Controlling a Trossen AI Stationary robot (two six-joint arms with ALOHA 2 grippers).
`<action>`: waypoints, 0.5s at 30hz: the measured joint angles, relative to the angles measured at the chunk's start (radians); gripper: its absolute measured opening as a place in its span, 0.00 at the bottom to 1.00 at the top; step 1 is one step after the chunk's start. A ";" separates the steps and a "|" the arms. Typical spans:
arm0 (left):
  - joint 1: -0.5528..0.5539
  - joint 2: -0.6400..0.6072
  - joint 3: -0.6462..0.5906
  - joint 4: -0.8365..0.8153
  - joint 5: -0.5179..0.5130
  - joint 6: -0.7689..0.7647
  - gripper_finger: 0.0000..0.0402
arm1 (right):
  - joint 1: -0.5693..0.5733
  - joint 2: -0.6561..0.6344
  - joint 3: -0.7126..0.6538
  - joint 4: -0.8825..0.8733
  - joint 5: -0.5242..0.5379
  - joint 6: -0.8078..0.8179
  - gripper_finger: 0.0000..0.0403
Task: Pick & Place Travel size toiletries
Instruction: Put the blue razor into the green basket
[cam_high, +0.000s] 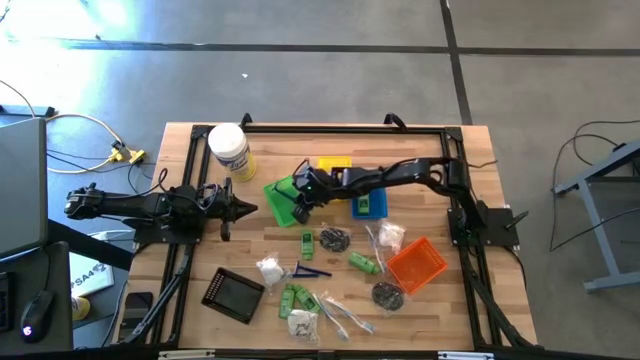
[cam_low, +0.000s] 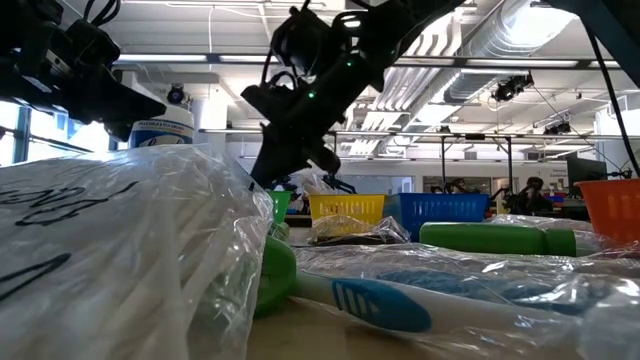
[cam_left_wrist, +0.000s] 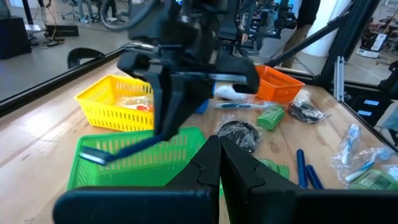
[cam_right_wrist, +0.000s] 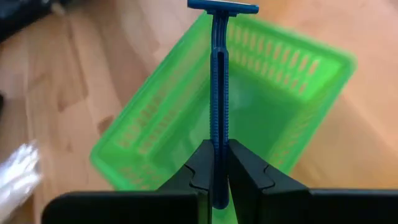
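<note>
Above the green basket (cam_right_wrist: 249, 118), right hand (cam_right_wrist: 214, 177) clamped tight on a blue razor (cam_right_wrist: 217, 93), handle pinched between the fingers, head jutting out over the basket's open top. At the desk's (cam_high: 190, 140) left edge, left hand (cam_left_wrist: 219, 171) parked with fingers pressed together, empty. Other toiletries scattered across the wood nearer the front.

Little text can be read; the white jar's (cam_high: 229, 150) yellow label seems to read Lysol.
</note>
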 joint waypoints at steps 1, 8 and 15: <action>0.000 0.000 0.000 0.003 0.000 0.000 0.00 | 0.000 0.000 0.000 0.003 0.013 0.001 0.06; 0.000 0.000 0.002 0.031 0.000 0.000 0.00 | 0.007 0.017 0.001 0.027 0.025 0.023 0.06; 0.000 0.000 0.002 0.030 0.000 0.000 0.00 | 0.026 0.063 -0.001 0.027 0.001 0.038 0.06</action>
